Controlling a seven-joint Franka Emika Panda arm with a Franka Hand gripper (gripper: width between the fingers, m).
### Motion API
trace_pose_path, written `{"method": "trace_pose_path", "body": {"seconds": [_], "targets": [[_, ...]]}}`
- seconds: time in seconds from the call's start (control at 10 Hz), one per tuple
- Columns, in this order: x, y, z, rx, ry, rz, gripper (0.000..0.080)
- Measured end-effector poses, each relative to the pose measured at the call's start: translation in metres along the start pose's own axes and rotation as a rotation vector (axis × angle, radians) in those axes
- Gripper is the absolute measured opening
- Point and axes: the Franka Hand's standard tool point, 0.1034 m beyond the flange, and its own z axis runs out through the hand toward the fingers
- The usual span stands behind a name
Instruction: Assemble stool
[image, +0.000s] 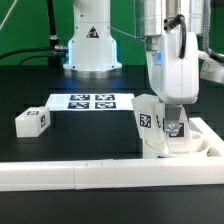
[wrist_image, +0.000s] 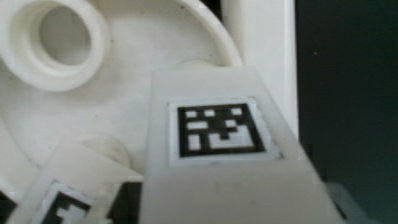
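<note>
1. The arm's white hand comes down from above over the exterior view's right side, with the claw (image: 173, 108) low over the stool parts.
2. Claw state: closed on the covered leg. In the exterior view the grey fingertip stands out against the white leg, and the wrist view shows no fingers.
3. The seat (image: 190, 146), a round, short white cylinder, lies flat on the black table (image: 60, 140) at the exterior view's right. It sits in the corner of the border rail (image: 90, 172).
4. The covered leg (image: 177, 126) stands on the seat between the claw's fingers, tag facing the camera. The claw grips it.
5. The side leg (image: 147, 119) stands just beside it toward the exterior view's left. It leans a bit and rests on or against the seat's edge, tag visible.
6. The loose leg (image: 33, 121) lies on the table at the exterior view's far left, well apart from the seat, tag showing.
7. The marker board (image: 93, 101) lies flat on the table between the loose leg and the seat, further back, in front of the robot base (image: 92, 45).
8. The wrist view shows the seat (wrist_image: 125, 100) surface close up, with a round hole (wrist_image: 63, 40) in it.
9. The close-up leg (wrist_image: 222, 140) rises from the seat there, with 1 square tag in full view.
10. The cropped leg (wrist_image: 71, 195) sits near it, with its tag partly cut by the frame edge. Cannot tell which exterior-view leg is which.
</note>
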Motion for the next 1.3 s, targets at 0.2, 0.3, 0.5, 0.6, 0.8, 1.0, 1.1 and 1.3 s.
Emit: {"method": "trace_pose_path", "body": {"seconds": [0.2,0.3,0.5,0.6,0.8,1.0,1.1,1.3], "targets": [[-0.006,0.004,0.002,0.001,-0.027,0.279,0.0343],[-0.01,0.004,0.003,0.005,-0.042,0.369,0.0343],[-0.022,0.009,0.008,0.006,-0.08,0.48,0.0335],[-0.027,0.011,0.009,0.011,-0.083,0.511,0.0332],[-0.027,0.013,0.01,0.019,-0.072,0.418,0.0412],[-0.027,0.012,0.008,0.024,-0.074,0.368,0.0546],[-0.027,0.008,-0.001,0.041,-0.085,0.275,0.0628],[-0.036,-0.005,-0.025,0.081,-0.109,0.039,0.0643]]}}
